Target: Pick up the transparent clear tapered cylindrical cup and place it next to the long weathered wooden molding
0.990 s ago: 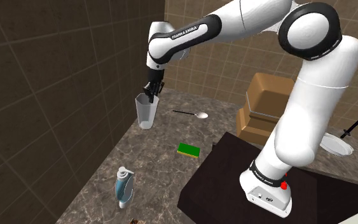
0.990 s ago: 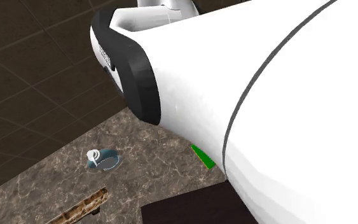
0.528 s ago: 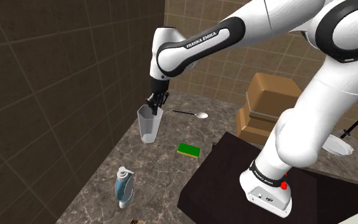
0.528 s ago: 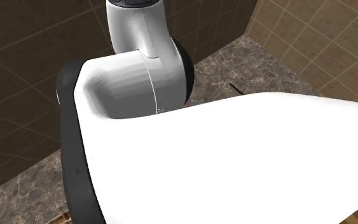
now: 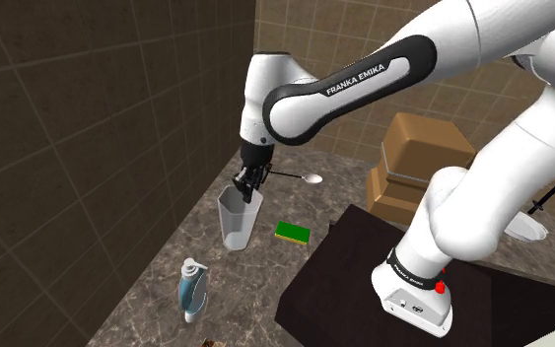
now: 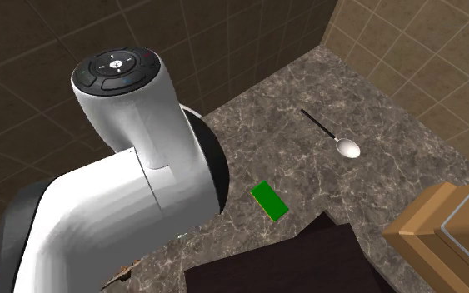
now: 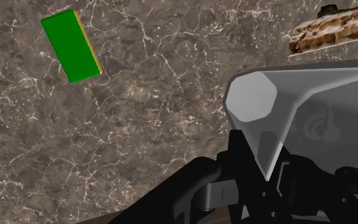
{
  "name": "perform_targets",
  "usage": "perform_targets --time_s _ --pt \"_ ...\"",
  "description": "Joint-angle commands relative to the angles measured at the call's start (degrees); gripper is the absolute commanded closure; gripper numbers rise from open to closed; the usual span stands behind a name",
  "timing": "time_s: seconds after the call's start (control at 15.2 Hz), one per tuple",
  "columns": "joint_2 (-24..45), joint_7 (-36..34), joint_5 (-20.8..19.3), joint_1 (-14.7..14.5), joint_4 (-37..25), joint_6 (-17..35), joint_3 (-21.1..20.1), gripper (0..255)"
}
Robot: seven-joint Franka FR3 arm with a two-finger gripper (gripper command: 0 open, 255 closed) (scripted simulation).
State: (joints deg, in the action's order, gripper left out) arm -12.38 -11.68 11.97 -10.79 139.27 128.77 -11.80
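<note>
The clear tapered cup (image 5: 237, 221) hangs upright over the marble counter (image 5: 255, 276), in front of the dark tiled wall. My gripper (image 5: 248, 187) comes down from above and is shut on the cup's rim, one finger inside and one outside. In the wrist view the cup (image 7: 292, 102) is clasped between the black fingers (image 7: 238, 156), its base towards the counter. The weathered wooden molding (image 7: 333, 27) lies on the counter in front of the cup. One end of the molding (image 6: 126, 269) peeks out under my arm in the second exterior view.
A green sponge (image 5: 291, 233) lies close to the cup, a spoon (image 5: 305, 177) farther back. A blue bottle (image 5: 192, 289) lies near the front. Cardboard boxes (image 5: 413, 168) and a plate (image 5: 521, 223) sit at the shoulder view's right, beside the dark stand (image 5: 354, 286).
The arm has carried the cup away from the back corner, towards the sponge and the front of the counter. The grip on the rim has stayed the same.
</note>
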Motion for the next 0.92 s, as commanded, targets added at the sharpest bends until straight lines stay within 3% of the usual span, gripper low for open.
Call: perform_targets --time_s 0.0,0.86 --pt "-2.5 -1.9 1.0 -1.3 2.5 0.3 -1.3 255" --pt "-14.2 -17.8 9.2 -12.0 11.6 0.6 -13.2 255"
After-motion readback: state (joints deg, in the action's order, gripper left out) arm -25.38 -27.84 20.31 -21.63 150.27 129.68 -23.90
